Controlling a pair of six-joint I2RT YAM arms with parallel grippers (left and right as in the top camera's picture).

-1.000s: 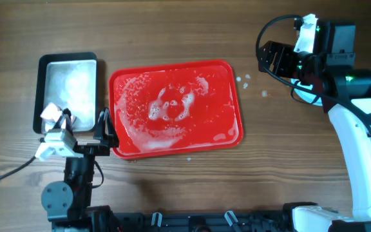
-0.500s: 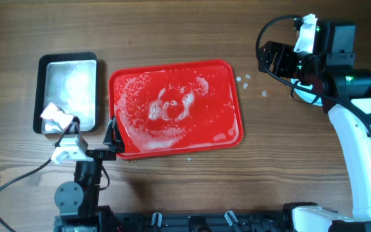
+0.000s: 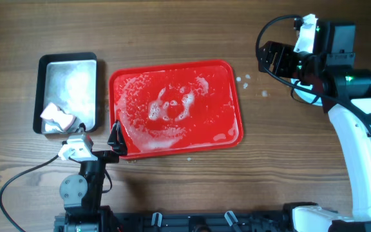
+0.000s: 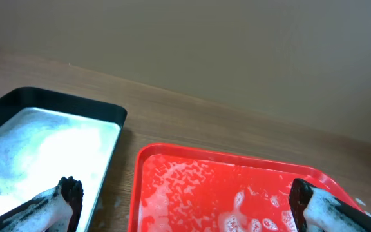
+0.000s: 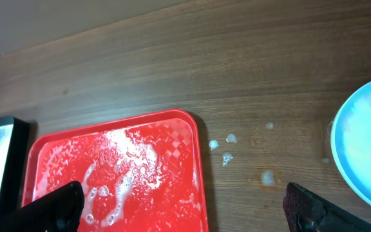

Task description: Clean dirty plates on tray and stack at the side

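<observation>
The red tray (image 3: 227,96) lies mid-table, wet with suds and with no plates on it. It also shows in the left wrist view (image 4: 192,169) and the right wrist view (image 5: 76,151). A pale blue plate (image 5: 368,145) with suds shows at the right edge of the right wrist view; in the overhead view the plates are hidden under the right arm. My left gripper (image 3: 114,136) is open and empty at the tray's front left corner, its fingers (image 4: 185,196) spread wide. My right gripper (image 3: 270,61) is open and empty (image 5: 182,206), raised right of the tray.
A black-rimmed silver pan (image 3: 67,61) stands left of the tray, with a white sponge (image 3: 58,116) in its near end. Drops of suds (image 3: 242,80) lie on the wood right of the tray. The left arm's cable (image 3: 24,173) trails along the front left.
My left arm has moved right and towards the table's front, from beside the pan to the tray's front left corner. The right arm has not moved.
</observation>
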